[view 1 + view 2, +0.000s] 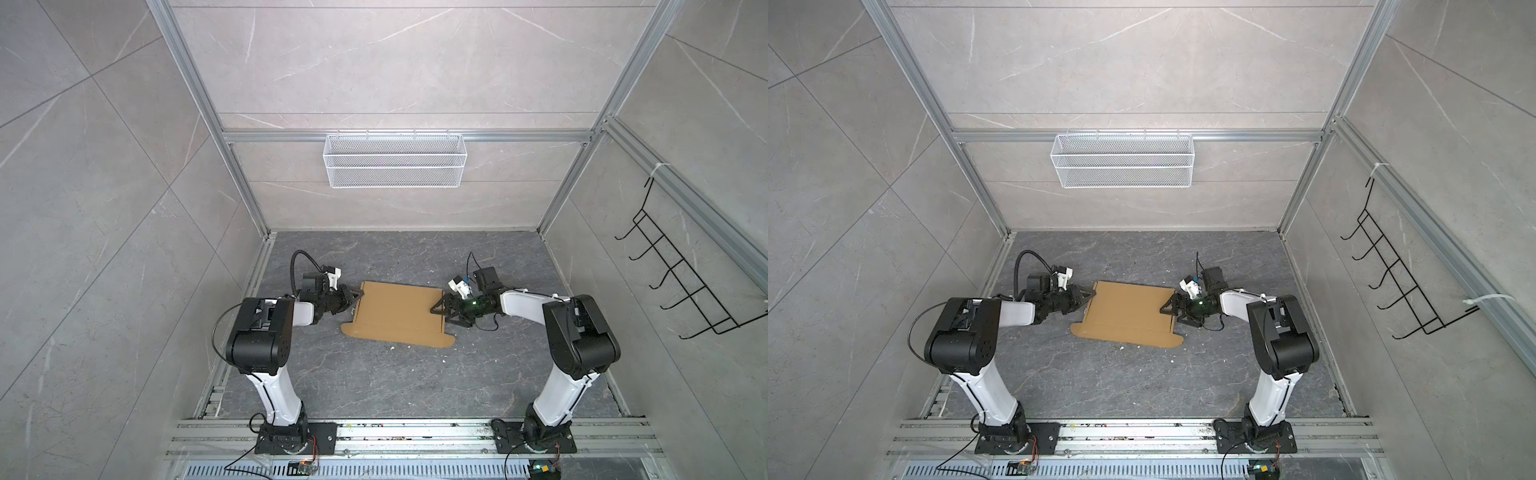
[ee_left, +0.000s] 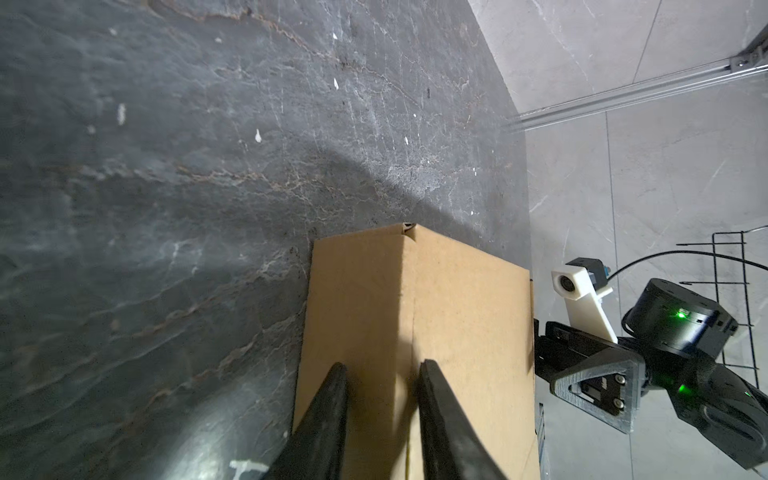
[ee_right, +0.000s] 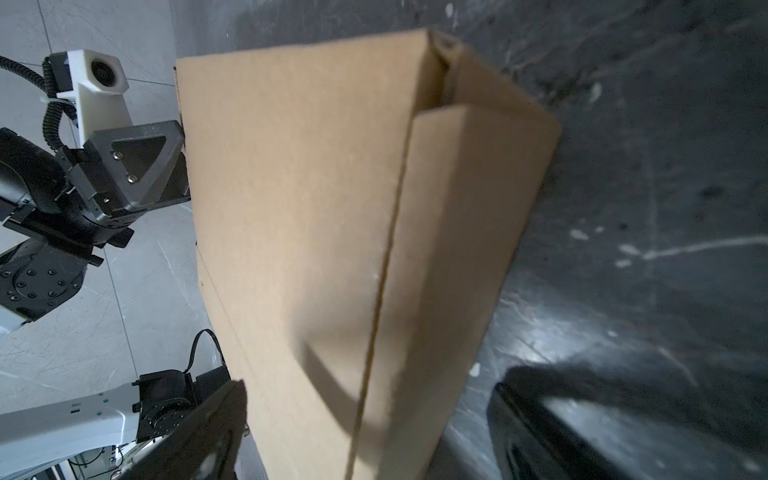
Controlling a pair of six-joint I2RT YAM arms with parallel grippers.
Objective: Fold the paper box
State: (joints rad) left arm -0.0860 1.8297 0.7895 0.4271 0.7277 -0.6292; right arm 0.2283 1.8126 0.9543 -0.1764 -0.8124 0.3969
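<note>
On the dark grey stone floor (image 1: 374, 382) two big black-and-white arms reach in toward one brown thing, the paper box (image 1: 397, 311). The left arm (image 1: 266, 332) comes at the box from its left end and the right arm (image 1: 577, 332) comes from its right end, so the box sits between them.

The box is plain brown cardboard. It lies low and flat, with its top panel folded over. One long flap with round corners sticks out flat on the floor along the box's near side, seen in both top views.

Far behind the box, a white wire basket (image 1: 395, 160) hangs on the back wall. Off past the right end of the box, a black hook rack (image 1: 681, 274) hangs on the side wall.

The left gripper (image 1: 354, 296) is at the box's far left corner. In the left wrist view its two black fingers (image 2: 332, 395) stand close together, one on each side of a folded edge of the cardboard – I cannot tell if they squeeze it.

The right gripper (image 1: 444, 316) is at the box's right end. Its fingers are spread wide with the box end between them, and one finger (image 3: 540, 436) stands clear of the cardboard.

Tiny white crumbs (image 1: 392, 348) lie just in front of the flap.
</note>
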